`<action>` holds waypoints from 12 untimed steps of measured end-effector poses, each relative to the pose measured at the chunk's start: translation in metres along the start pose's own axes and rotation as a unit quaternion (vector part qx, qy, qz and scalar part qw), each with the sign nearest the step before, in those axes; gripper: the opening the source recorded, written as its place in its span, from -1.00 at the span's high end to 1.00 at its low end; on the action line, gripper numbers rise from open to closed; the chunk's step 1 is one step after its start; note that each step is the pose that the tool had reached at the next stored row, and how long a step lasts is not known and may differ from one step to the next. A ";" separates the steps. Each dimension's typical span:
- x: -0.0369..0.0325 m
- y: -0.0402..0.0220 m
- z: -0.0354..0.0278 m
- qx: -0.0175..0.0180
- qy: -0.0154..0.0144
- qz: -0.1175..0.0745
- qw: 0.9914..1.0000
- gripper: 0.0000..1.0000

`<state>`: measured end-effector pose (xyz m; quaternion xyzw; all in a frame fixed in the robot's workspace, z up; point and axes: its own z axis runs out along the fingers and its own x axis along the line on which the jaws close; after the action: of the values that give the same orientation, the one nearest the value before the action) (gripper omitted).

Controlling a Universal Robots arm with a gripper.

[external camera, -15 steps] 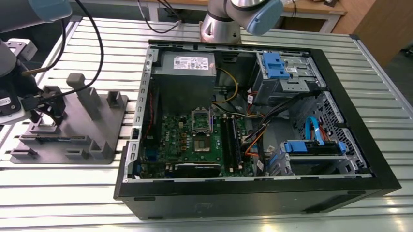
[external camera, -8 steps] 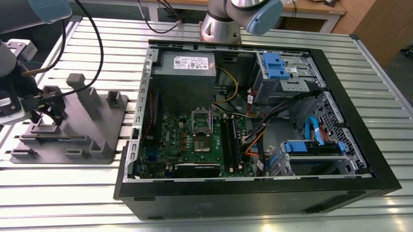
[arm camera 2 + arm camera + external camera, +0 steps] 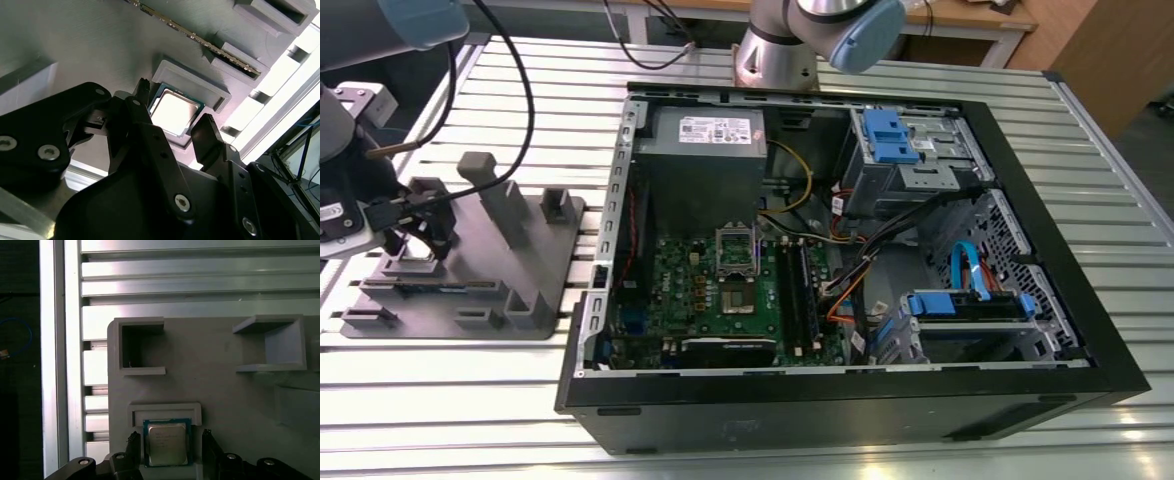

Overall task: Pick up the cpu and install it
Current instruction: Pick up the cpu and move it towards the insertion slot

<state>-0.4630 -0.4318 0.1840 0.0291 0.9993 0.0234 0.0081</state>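
Note:
The cpu (image 3: pixel 166 442), a small square chip with a silvery top, lies flat in a shallow pocket of the grey fixture block (image 3: pixel 215 390). My gripper (image 3: pixel 170 440) hangs just over it, open, with one black finger on each side of the chip. A small gap shows beside one finger (image 3: pixel 206 440). The second wrist view shows the cpu (image 3: pixel 175 112) between the same fingers (image 3: pixel 207 132). In the exterior view my gripper (image 3: pixel 414 235) is low over the fixture (image 3: pixel 467 300) at that view's left. The motherboard's bare socket (image 3: pixel 734 250) sits inside the open computer case (image 3: pixel 854 390).
Grey posts and slots rise from the fixture around my gripper (image 3: pixel 487 190). A long memory stick (image 3: pixel 200 40) stands on edge in a fixture slot close to the chip. The slatted metal table (image 3: pixel 454 400) carries both fixture and case. Cables and blue drive brackets (image 3: pixel 967 305) crowd the case's right side.

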 end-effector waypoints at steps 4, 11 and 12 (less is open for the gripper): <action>0.0007 -0.0001 0.0005 0.000 0.000 0.000 1.000 -0.21; 0.0008 -0.0001 0.0011 0.000 0.000 -0.004 1.000 -0.21; 0.0008 -0.0001 0.0011 0.000 0.000 -0.004 1.000 -0.21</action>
<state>-0.4637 -0.4318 0.1829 0.0250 0.9994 0.0233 0.0080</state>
